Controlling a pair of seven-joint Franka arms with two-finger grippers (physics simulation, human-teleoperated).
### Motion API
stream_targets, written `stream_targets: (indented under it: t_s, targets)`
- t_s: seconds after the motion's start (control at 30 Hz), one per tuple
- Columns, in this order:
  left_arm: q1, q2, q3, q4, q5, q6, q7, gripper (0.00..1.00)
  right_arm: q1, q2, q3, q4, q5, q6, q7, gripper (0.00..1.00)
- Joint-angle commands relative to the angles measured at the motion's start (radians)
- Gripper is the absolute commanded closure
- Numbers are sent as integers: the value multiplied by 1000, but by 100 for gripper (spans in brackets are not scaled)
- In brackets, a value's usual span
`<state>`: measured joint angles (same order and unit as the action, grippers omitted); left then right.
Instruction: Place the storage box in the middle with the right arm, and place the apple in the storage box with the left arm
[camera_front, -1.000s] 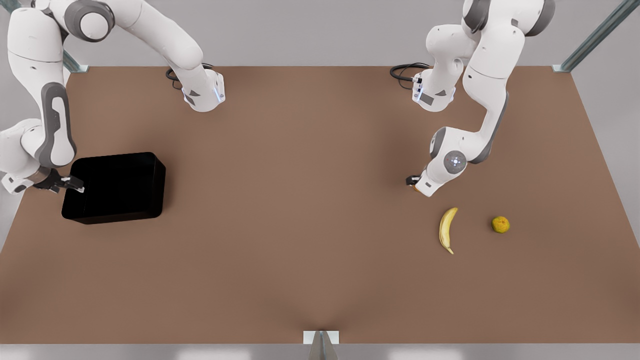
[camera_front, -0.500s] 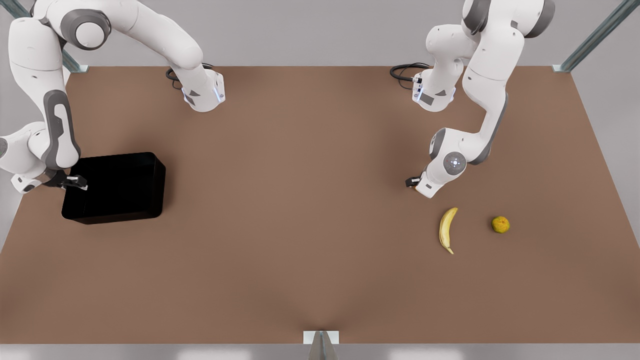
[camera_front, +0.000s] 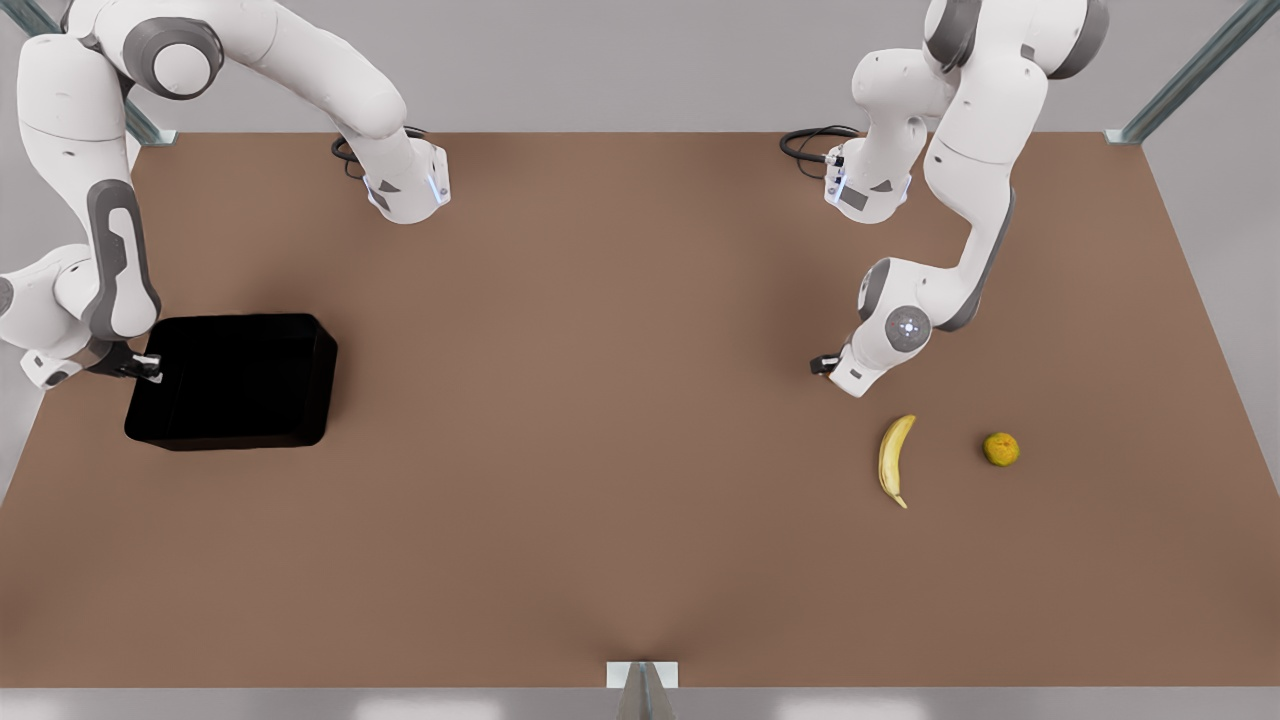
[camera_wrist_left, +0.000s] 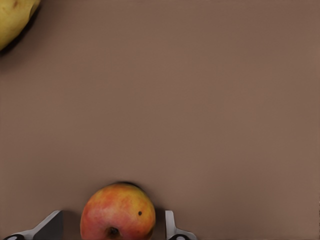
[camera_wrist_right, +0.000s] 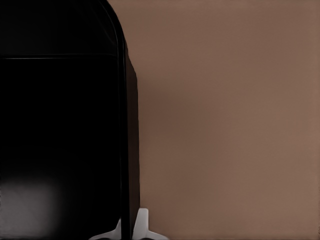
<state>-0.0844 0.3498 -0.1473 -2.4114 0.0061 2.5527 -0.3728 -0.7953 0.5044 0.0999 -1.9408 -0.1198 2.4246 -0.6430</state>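
The glossy black storage box (camera_front: 235, 380) sits near the front view's left table edge. My right gripper (camera_front: 150, 367) is shut on the box's wall at its left rim. In the right wrist view the white fingertips (camera_wrist_right: 142, 225) pinch the thin wall of the storage box (camera_wrist_right: 60, 125). My left gripper (camera_front: 825, 368) is low over the table at the front view's right, and its hand hides the apple there. The left wrist view shows the reddish-orange apple (camera_wrist_left: 118, 212) on the table between the open fingers of my left gripper (camera_wrist_left: 112, 227), with small gaps on both sides.
A banana (camera_front: 893, 458) and a yellow-green round fruit (camera_front: 1001, 449) lie on the brown table (camera_front: 600, 400) just in front of the left arm. A yellow fruit edge (camera_wrist_left: 12, 20) shows in the left wrist view. The two arm bases stand at the far edge.
The storage box has shifted slightly toward the front view's right with my right gripper on its rim. The left hand has settled a little lower over the apple.
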Motion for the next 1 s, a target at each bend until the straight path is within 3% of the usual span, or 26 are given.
stream_targets:
  t_s: [0.0, 0.17, 0.3, 0.33, 0.37, 0.57, 0.77, 0.97]
  targets:
    - [0, 0, 0, 0, 6, 1, 0, 2, 2, 0, 1, 6, -4, -8, 3, 79]
    - [2, 0, 0, 3, 6, 0, 0, 2, 8, -15, 24, 186, -3, -301, 8, 79]
    - [2, 0, 0, 3, 6, 0, 0, 6, 18, -35, 34, 197, 0, -331, 14, 79]
    - [2, 2, 0, 3, 6, 0, 0, 6, 25, -35, 34, 200, -3, -334, 3, 62]
    - [2, 2, 0, 3, 6, 0, 0, 6, 28, -37, 34, 203, -3, -354, 5, 0]
    - [2, 2, 0, 6, 6, -2, 0, 6, -7, 3, -5, 181, -6, -272, -104, 0]
    - [2, -2, 0, 11, 6, -3, 0, 6, -39, -96, -3, -9, 8, -124, -67, 0]
    - [2, 0, 0, 11, 6, -3, 0, 6, -61, 0, -23, 34, 0, 4, -116, 0]
